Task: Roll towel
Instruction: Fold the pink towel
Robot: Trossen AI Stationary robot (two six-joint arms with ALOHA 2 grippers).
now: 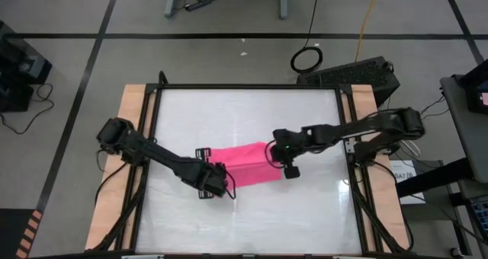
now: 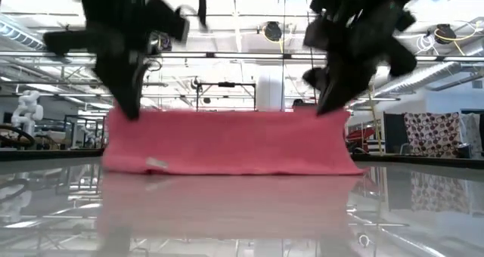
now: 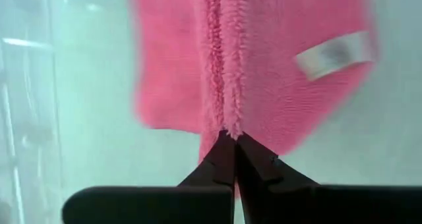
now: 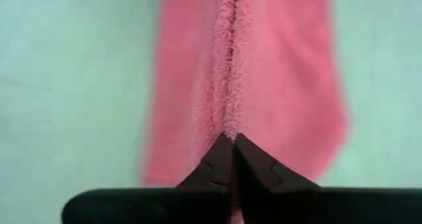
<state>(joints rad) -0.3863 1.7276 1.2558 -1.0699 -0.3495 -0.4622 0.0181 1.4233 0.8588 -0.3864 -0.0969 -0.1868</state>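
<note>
High view: towel (image 1: 245, 164), bright pink, soft pile, hangs over the worktop (image 1: 252, 213) between the two grippers. Left gripper (image 1: 219, 184) pinched shut on one end of the towel's edge; right gripper (image 1: 284, 164) likewise shut on the opposite end. Handling: light, limp, will sag and fold; not fragile, not slippery. Best hold: the thick doubled edge, at both ends together. White label (image 3: 333, 53) beyond left gripper.

towel (image 1: 248, 161) mid-table (image 1: 305, 213), left gripper (image 1: 221, 184) and right gripper (image 1: 284, 166) at opposite ends
</note>
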